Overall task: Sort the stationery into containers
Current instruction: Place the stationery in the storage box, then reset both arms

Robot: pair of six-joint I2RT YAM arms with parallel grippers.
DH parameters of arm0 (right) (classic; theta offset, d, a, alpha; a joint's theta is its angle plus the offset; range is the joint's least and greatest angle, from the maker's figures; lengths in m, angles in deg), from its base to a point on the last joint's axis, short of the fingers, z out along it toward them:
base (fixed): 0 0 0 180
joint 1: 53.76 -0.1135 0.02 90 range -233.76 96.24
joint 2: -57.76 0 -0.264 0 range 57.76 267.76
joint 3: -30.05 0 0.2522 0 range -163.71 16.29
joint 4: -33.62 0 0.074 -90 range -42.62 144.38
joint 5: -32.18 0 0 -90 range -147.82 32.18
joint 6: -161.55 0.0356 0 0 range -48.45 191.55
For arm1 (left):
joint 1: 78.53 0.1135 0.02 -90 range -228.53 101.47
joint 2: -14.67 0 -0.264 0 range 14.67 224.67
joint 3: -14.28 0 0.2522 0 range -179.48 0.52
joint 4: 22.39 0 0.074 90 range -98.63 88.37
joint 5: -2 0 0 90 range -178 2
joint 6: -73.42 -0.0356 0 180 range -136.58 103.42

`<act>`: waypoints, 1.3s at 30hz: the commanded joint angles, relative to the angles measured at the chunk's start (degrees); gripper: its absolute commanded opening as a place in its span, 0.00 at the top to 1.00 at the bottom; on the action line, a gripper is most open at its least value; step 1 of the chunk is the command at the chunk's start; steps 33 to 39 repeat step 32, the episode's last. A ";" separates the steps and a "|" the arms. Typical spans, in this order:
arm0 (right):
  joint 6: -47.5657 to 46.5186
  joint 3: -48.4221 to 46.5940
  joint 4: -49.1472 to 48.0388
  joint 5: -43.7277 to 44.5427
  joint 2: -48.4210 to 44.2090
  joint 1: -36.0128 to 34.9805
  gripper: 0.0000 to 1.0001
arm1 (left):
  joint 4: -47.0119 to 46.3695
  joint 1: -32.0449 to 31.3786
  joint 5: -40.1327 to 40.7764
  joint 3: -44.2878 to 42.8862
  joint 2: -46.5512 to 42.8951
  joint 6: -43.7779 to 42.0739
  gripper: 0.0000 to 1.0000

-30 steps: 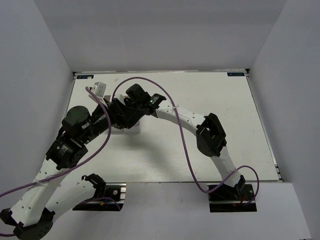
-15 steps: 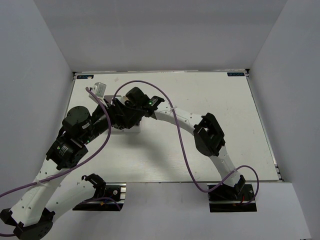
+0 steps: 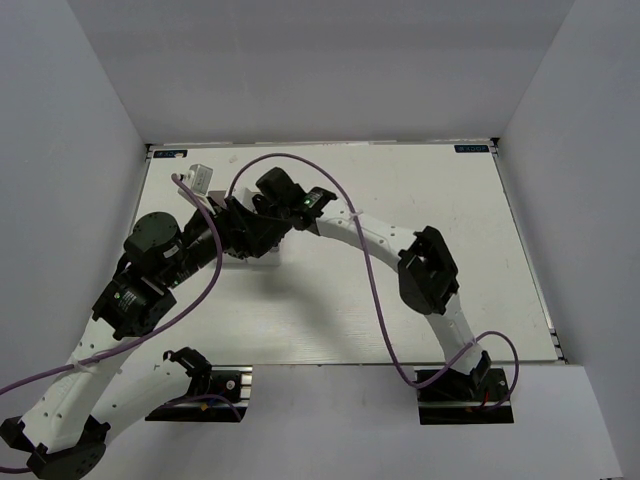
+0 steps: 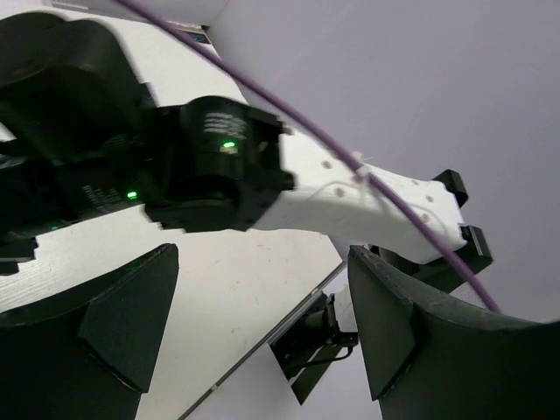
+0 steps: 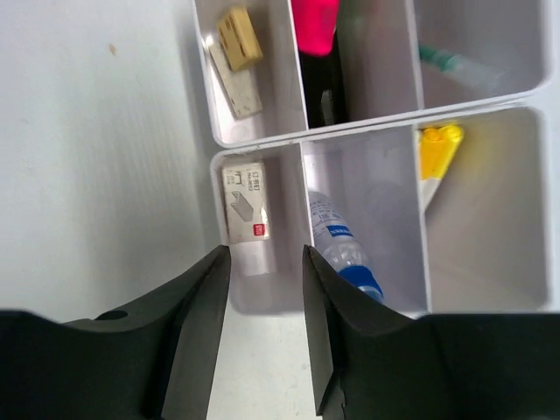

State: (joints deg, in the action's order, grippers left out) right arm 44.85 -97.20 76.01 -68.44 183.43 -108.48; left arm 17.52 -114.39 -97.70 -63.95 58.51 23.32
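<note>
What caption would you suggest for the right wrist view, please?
Right gripper, open, poised over the organizer box holding a tan eraser, blue-capped glue bottle and yellow-tipped pens.

We can read no text for certain. Left of centre in the right wrist view, the white box of staples bears dark print and a small red square, too blurred to make out. The glue bottle [image 5: 337,236] has an equally illegible blue-printed label. In the top view, a blue sticker [image 3: 473,149] at the table's [image 3: 420,200] upper right corner is too small to read.
</note>
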 commanded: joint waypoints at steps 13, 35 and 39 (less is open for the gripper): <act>11.31 27.59 -3.22 3.23 -34.85 15.41 0.30 | -9.27 -0.09 -5.07 3.73 3.27 0.00 0.14; 14.14 47.92 -8.14 25.12 -61.50 32.83 0.10 | -10.42 -2.37 -3.85 5.93 22.44 -4.22 0.00; 14.14 47.92 -8.14 25.12 -61.50 32.83 0.10 | -10.42 -2.37 -3.85 5.93 22.44 -4.22 0.00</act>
